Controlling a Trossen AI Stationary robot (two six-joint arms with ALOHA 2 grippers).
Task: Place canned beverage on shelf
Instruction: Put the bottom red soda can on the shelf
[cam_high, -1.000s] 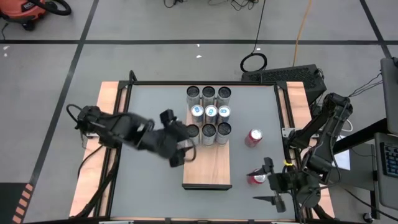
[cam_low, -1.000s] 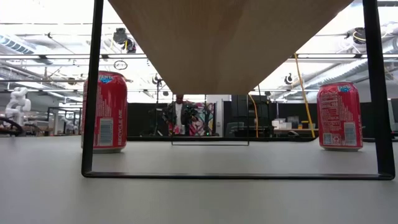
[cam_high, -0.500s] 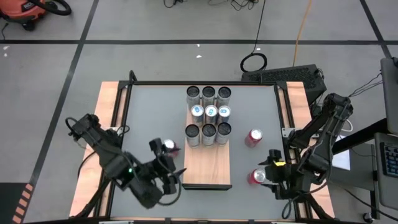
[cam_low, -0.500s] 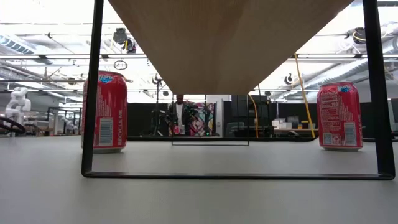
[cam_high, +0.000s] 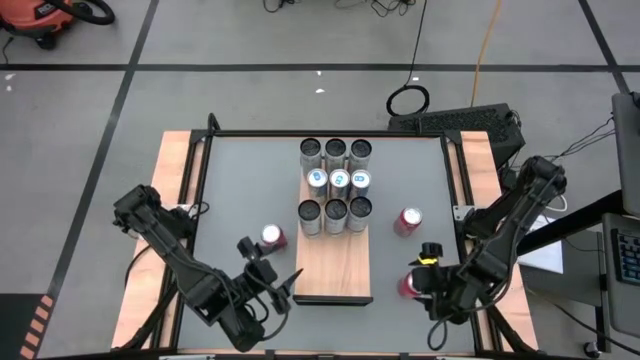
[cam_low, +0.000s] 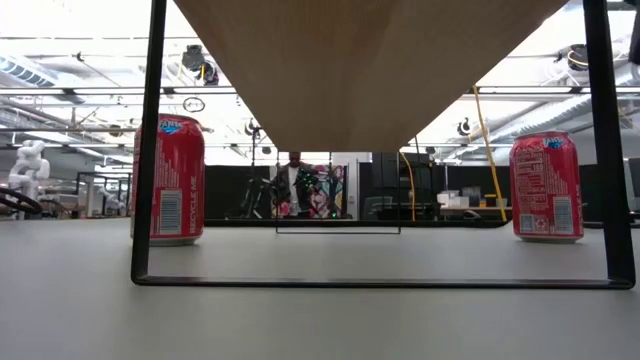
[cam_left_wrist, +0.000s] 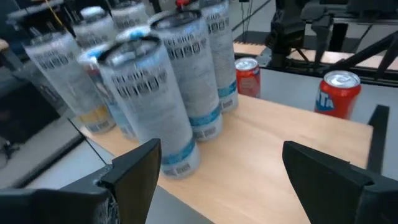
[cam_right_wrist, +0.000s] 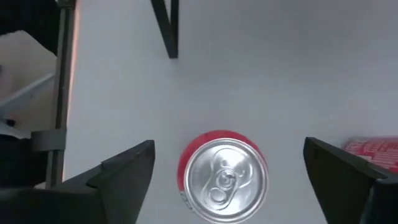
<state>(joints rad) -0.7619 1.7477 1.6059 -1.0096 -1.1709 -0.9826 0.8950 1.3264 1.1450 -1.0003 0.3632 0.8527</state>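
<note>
The wood-grain shelf (cam_high: 335, 262) stands at mid-table, with several silver cans (cam_high: 335, 185) on its far half. Three red cans stand upright on the grey tabletop: one left of the shelf (cam_high: 272, 236), one to its right (cam_high: 408, 221), one near the right front (cam_high: 408, 286). My right gripper (cam_right_wrist: 233, 180) hovers open above that last can (cam_right_wrist: 224, 176), pointing steeply down, a finger on either side of its top and apart from it. My left gripper (cam_high: 268, 266) is open off the shelf's near-left corner and faces the silver cans (cam_left_wrist: 158, 99) across the board (cam_left_wrist: 273, 155).
The near half of the shelf board is bare. In the low view the shelf's underside (cam_low: 370, 60) and its dark frame (cam_low: 150, 150) stand in front of two red cans (cam_low: 168, 180) (cam_low: 545, 185). Pale wooden strips (cam_high: 175, 220) edge the table at left and right.
My left gripper has swung from beside the shelf's left edge toward the table's near edge and down, turning to face the shelf; the red can left of the shelf now shows. My right gripper has shifted over the near-right red can and tipped downward. No can has moved.
</note>
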